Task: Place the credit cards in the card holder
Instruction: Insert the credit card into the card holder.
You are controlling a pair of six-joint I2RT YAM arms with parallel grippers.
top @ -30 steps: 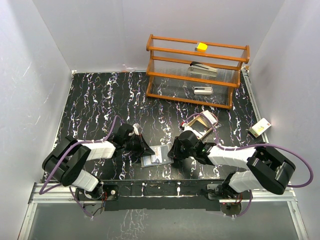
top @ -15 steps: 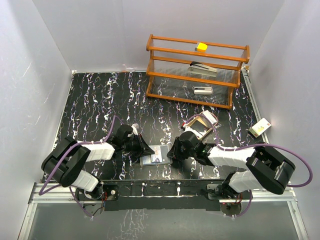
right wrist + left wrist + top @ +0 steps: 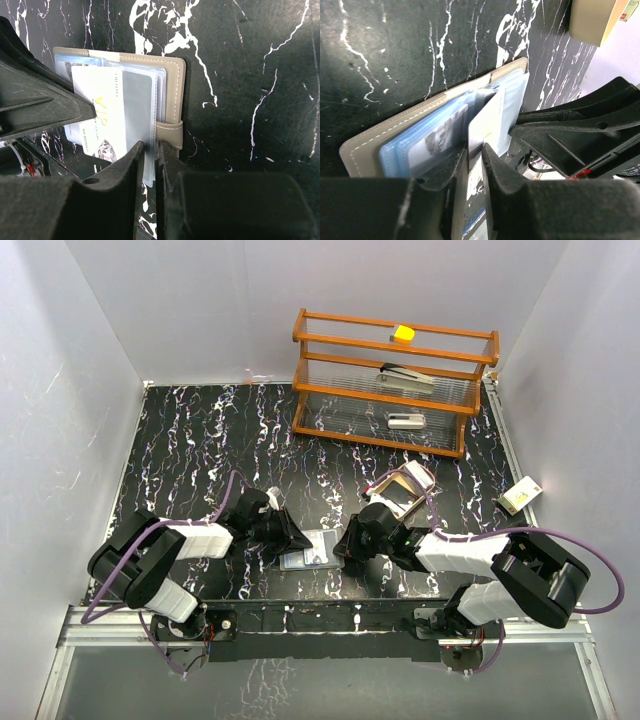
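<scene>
pinching white card [image 3: 492,117], left claw [image 3: 474,150] narrow, right claw [image 3: 151,145] nipping card holder [image 3: 172,95] sleeve

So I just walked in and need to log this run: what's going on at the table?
The grey leather-like bifold card holder lies open on the black marbled table. The left gripper pinches a white plastic card, its end among the holder's clear plastic sleeves, while the right gripper clamps a sleeve's edge. A pale blue card already sits inside.
</scene>
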